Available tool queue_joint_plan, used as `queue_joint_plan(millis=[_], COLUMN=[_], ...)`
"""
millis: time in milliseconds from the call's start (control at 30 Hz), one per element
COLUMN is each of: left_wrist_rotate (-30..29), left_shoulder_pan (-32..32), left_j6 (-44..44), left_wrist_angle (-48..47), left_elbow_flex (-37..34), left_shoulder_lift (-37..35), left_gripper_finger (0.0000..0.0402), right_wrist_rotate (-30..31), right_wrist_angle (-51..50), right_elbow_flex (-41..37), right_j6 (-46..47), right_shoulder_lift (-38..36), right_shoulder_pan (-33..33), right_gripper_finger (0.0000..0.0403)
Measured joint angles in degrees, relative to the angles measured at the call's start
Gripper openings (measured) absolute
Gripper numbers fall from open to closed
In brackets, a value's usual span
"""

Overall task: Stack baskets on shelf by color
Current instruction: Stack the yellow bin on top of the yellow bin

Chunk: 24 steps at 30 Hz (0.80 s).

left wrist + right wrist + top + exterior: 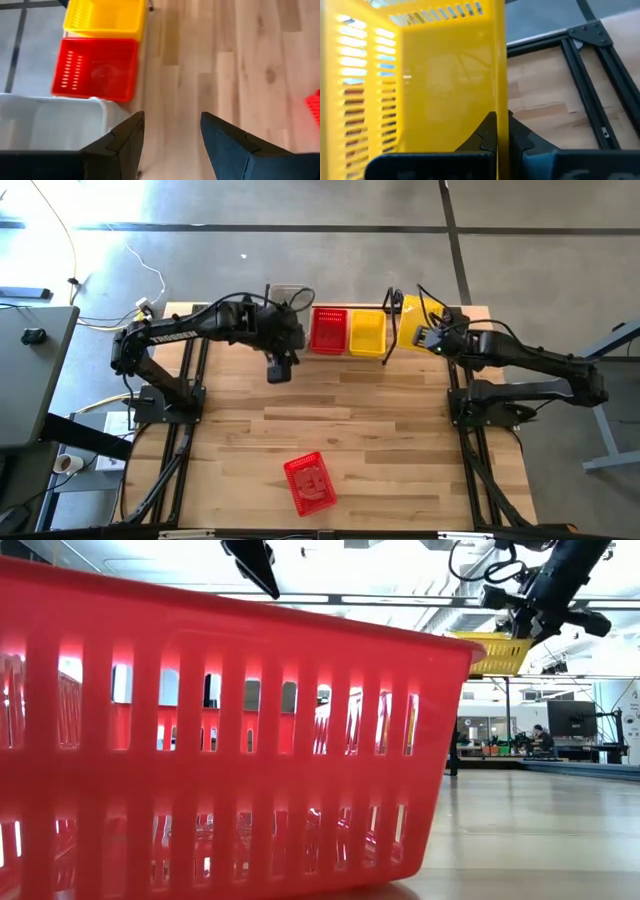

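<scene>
A red mesh basket (329, 330) and a yellow one (367, 332) sit side by side on the black-rod shelf (389, 330) at the table's far edge. A clear-grey basket (50, 122) stands beside the red one, on its left. My left gripper (280, 368) (172, 120) hovers open just nearer than the shelf, touching nothing. My right gripper (432, 336) (501, 120) is shut on a second yellow basket (413, 320) (495, 650) in the air past the shelf's right end. Another red basket (310, 482) (200, 740) rests on its bottom near the table's near edge. My right gripper pinches one side wall (500, 90) of the yellow basket at its rim, one finger (487, 132) inside the basket and one (520, 137) outside. The basket is lifted clear of the table and the shelf, and it sits tilted in the hold.
The bare wooden tabletop (400, 440) stretches between the shelf and the near red basket. Black frame rails (470, 450) run along both table sides under the arms. A person sits far back in the room (540, 738).
</scene>
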Motion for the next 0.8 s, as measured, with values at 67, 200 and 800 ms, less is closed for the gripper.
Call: queue_joint_plan(millis=[67,200,800], left_wrist_rotate=[0.0,-0.2,-10.8], left_shoulder_pan=[-1.4,-4.5,-17.8], left_j6=[-1.9,-5.9,-18.4], left_wrist_angle=[0.0,0.0,-0.2], left_elbow_flex=[0.0,0.0,0.0], left_shoulder_lift=[0.0,0.0,0.0], left_gripper_finger=[0.0186,0.0186,0.0186], right_wrist_rotate=[0.0,0.8,1.8], right_wrist_angle=[0.7,4.4,22.1], right_elbow_flex=[0.0,0.0,0.0], right_j6=[-1.1,-4.2,-12.1], right_shoulder_lift=[-0.4,-0.5,0.6], right_shoulder_pan=[0.7,3.0,14.9], right_gripper_finger=[0.0000,0.0000,0.0000])
